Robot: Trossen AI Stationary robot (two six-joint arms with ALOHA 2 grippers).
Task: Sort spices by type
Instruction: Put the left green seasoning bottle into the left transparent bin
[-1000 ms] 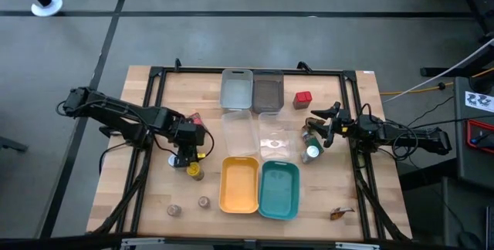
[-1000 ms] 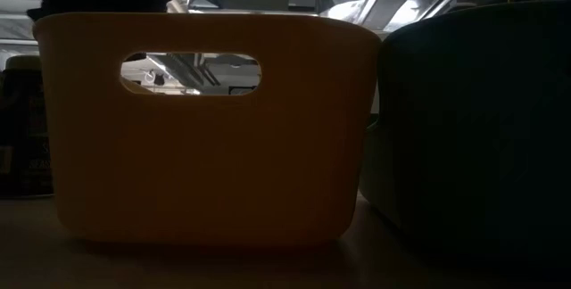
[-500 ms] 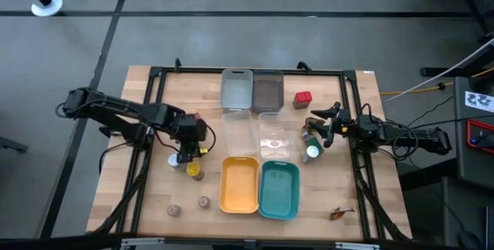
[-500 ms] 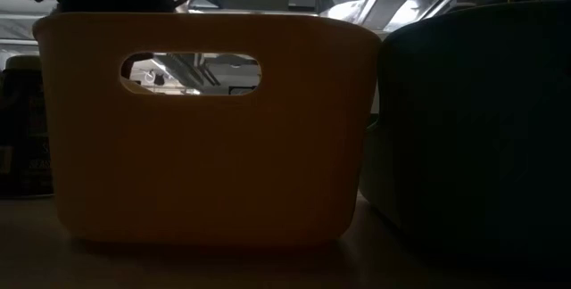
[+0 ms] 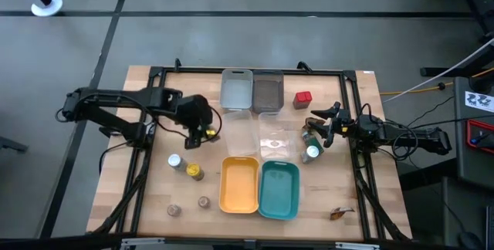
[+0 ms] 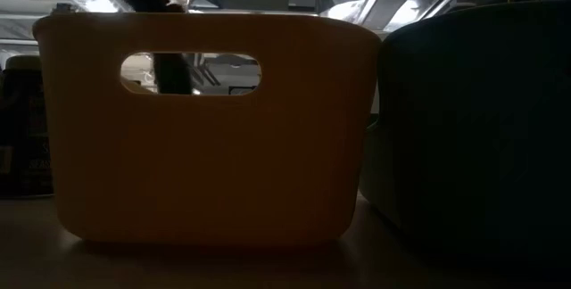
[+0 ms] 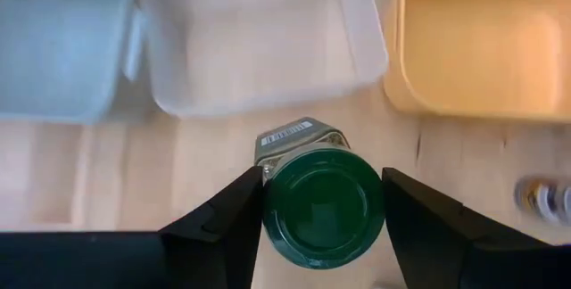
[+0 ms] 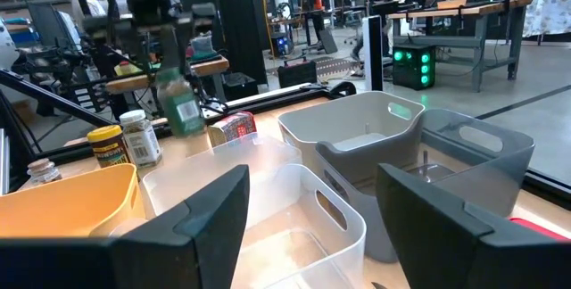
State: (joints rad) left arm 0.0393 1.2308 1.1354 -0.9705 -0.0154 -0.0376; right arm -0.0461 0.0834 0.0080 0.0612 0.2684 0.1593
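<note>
Left wrist view: a green-lidded jar is being clamped by the left gripper above the surface; the right gripper is being held apart.

A wooden table holds six trays in the middle. At the back stand a light grey tray and a dark grey tray, side by side. Just in front of them are two clear trays, also side by side. Nearest the front are a yellow tray and a teal tray, touching each other. A black frame runs around the table.
</note>
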